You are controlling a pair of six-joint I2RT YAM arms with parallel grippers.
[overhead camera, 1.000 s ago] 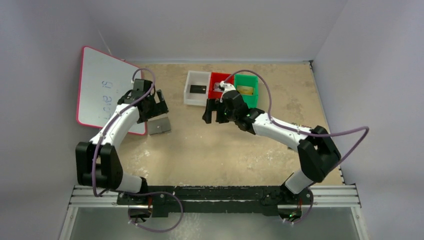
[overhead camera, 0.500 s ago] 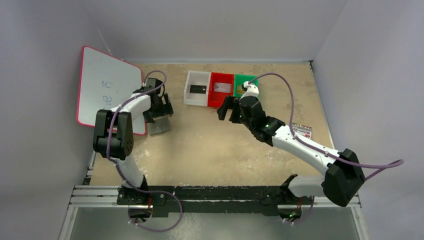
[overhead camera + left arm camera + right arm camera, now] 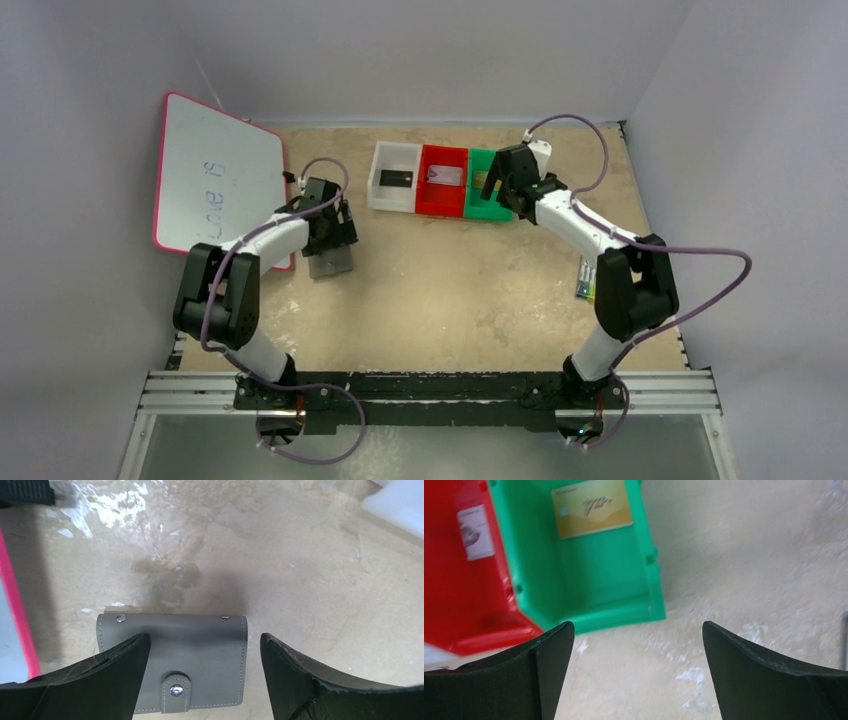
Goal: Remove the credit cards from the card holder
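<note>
The grey card holder lies closed and snapped on the table, also seen from above. My left gripper hovers just over it, open; its left finger overlaps the holder's left part and its right finger stands past the right edge. My left gripper sits at the holder's far end in the top view. A gold credit card lies in the green tray, a silvery one in the red tray, a black one in the white tray. My right gripper, open and empty, hangs over the green tray's right side.
A pink-edged whiteboard lies at the left, right beside the card holder. A multicoloured marker pack lies at the right, partly behind my right arm. The three trays stand in a row at the back middle.
My left gripper has come down over the card holder and its jaws have narrowed a little. My right arm has swung right, from the red tray to the green tray's right side.
</note>
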